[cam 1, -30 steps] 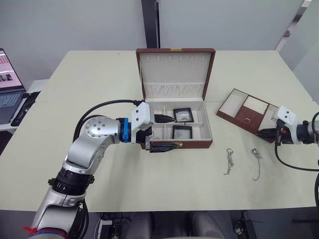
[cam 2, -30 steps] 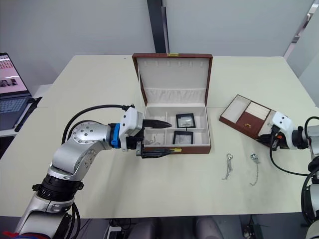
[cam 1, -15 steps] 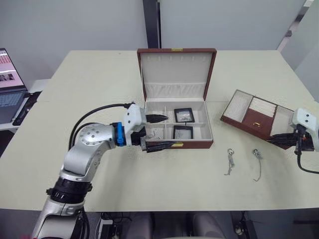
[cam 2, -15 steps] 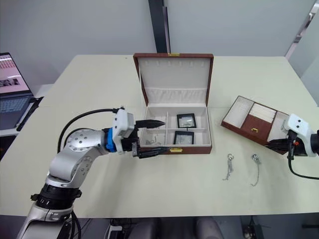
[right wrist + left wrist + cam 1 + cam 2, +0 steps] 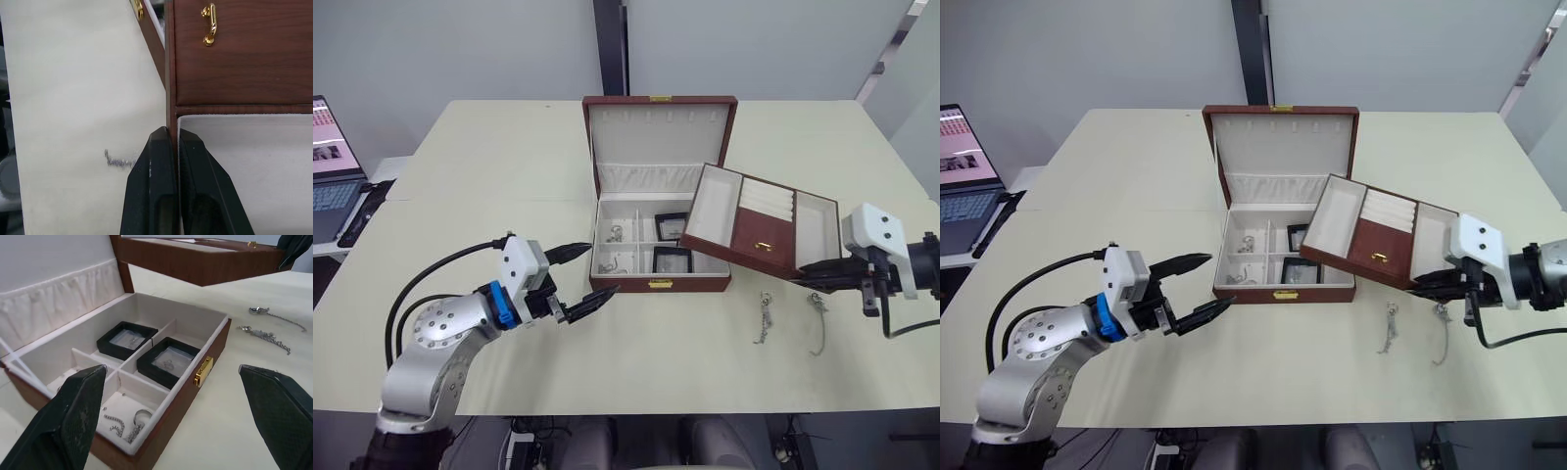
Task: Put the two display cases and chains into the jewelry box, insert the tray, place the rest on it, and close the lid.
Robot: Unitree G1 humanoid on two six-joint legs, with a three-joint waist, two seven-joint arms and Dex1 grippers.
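Observation:
The brown jewelry box (image 5: 657, 283) stands open at the table's middle, lid upright. Two black display cases (image 5: 127, 339) (image 5: 168, 363) lie in its right compartments, and chains (image 5: 124, 424) lie in its left ones. My right gripper (image 5: 172, 134) is shut on the wall of the brown tray (image 5: 752, 219), holding it tilted in the air over the box's right side. My left gripper (image 5: 603, 267) is open and empty, just front-left of the box. Two more chains (image 5: 765, 315) (image 5: 818, 323) lie on the table to the right of the box.
A laptop (image 5: 328, 166) sits off the table's left edge. The beige table (image 5: 489, 176) extends bare around the box on the left and front.
My right gripper has lifted the tray off the table at the right and carried it left, over the box. My left gripper has drawn back out of the box toward the front-left.

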